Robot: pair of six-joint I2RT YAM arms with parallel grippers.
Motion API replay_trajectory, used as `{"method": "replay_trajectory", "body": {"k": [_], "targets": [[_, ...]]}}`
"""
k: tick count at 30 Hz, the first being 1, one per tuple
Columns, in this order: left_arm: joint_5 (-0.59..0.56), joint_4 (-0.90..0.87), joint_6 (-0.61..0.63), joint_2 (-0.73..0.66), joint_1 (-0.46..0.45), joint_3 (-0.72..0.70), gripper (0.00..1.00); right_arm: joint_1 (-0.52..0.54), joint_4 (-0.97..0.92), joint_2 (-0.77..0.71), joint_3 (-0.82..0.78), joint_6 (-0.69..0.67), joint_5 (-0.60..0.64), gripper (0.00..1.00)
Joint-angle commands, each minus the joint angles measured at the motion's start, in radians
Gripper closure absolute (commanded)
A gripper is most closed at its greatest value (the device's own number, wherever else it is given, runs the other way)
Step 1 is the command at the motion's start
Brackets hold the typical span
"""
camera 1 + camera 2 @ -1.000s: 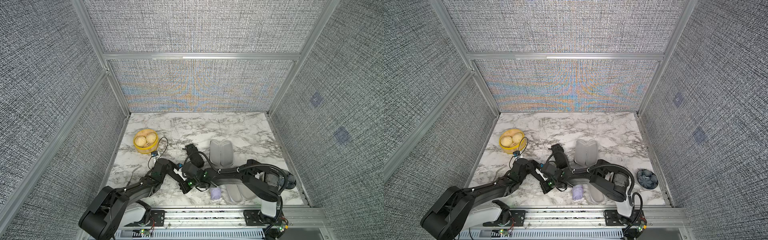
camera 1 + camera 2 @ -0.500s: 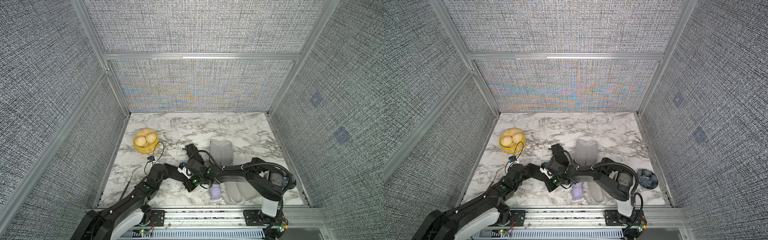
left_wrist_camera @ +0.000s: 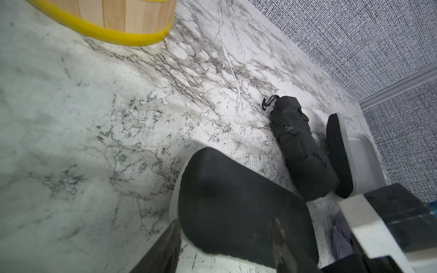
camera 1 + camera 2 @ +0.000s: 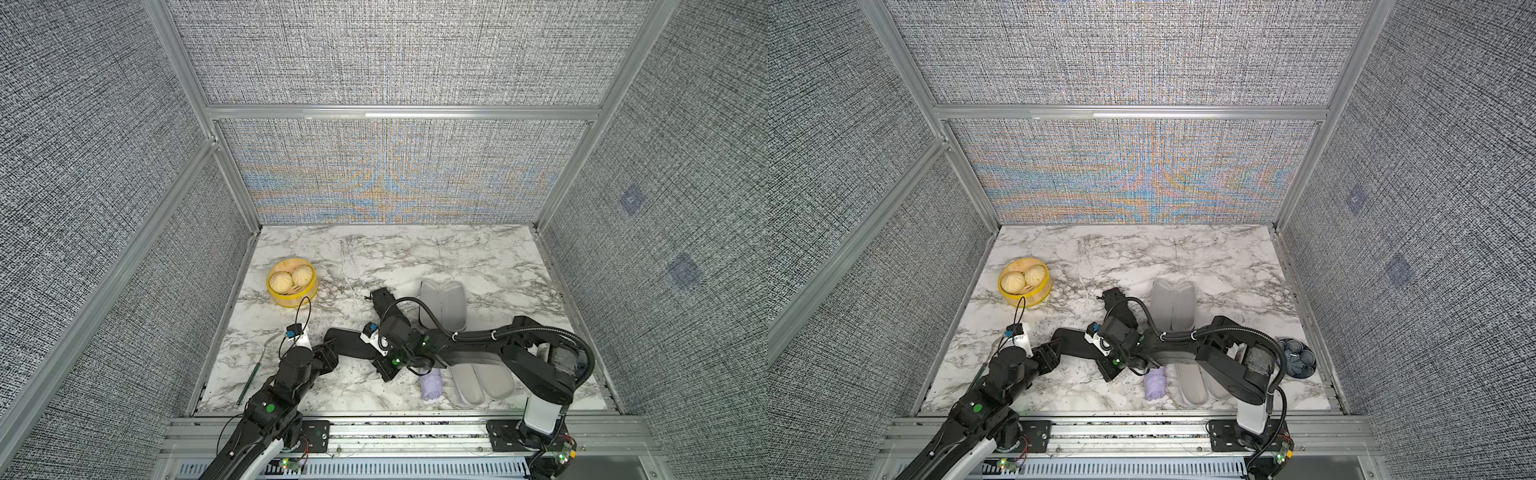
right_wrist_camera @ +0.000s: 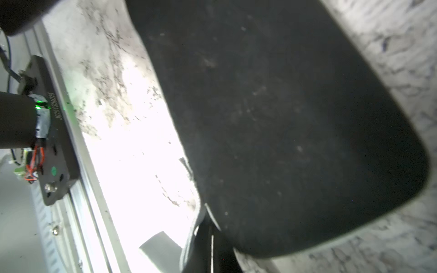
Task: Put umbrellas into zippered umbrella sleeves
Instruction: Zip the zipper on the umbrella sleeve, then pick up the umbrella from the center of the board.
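A closed black sleeve (image 4: 353, 347) (image 4: 1077, 347) lies flat near the front middle. My left gripper (image 4: 330, 349) (image 3: 224, 248) is open, its fingers straddling the sleeve's (image 3: 236, 208) left end. My right gripper (image 4: 384, 370) (image 5: 210, 248) is shut at the sleeve's (image 5: 283, 118) other end, where the grey zipper edge runs into the jaws. A black umbrella (image 4: 380, 299) (image 3: 300, 151) lies behind. An open grey-lined sleeve (image 4: 442, 303) rests beside it. A lavender umbrella (image 4: 432, 382) sits at the front next to another open sleeve (image 4: 482, 380).
A yellow steamer basket (image 4: 291, 282) with two buns stands at the back left. A thin green rod (image 4: 249, 374) lies along the left edge. A dark blue round thing (image 4: 1296, 359) sits by the right wall. The right arm stretches low over the front open sleeve.
My left gripper has shifted a little toward the front at the black sleeve's left end, and its jaws have spread apart. The right gripper has stayed shut and hardly moved.
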Motion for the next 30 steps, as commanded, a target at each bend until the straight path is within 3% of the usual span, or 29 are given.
{"method": "replay_trajectory", "body": {"k": [1,9,14,19,20,23,24,25,30], "targets": [[-0.033,-0.097,0.027,-0.001,0.000,0.006,0.38,0.003,0.004,-0.022,0.009,0.009,0.048,0.97],[0.024,-0.045,0.074,0.122,0.000,0.113,0.18,0.009,-0.021,-0.135,-0.052,0.034,0.123,0.62],[0.046,-0.086,0.094,0.141,0.001,0.181,0.15,0.009,-0.031,-0.174,-0.082,0.039,0.149,0.57],[0.155,-0.033,0.093,0.202,-0.004,0.199,0.15,0.002,-0.019,-0.249,-0.137,0.044,0.190,0.47],[0.179,-0.031,0.084,0.221,-0.010,0.207,0.13,-0.001,-0.015,-0.269,-0.148,0.042,0.197,0.40],[0.224,0.015,0.057,0.267,-0.036,0.226,0.07,-0.010,-0.011,-0.362,-0.191,0.068,0.280,0.31],[0.219,0.016,0.059,0.286,-0.048,0.239,0.02,-0.011,-0.024,-0.391,-0.201,0.077,0.311,0.12],[0.206,0.022,0.060,0.306,-0.066,0.252,0.01,-0.015,-0.046,-0.426,-0.205,0.073,0.344,0.01],[0.155,0.118,0.036,0.384,-0.196,0.286,0.00,-0.067,-0.149,-0.536,-0.200,0.041,0.404,0.01]]}}
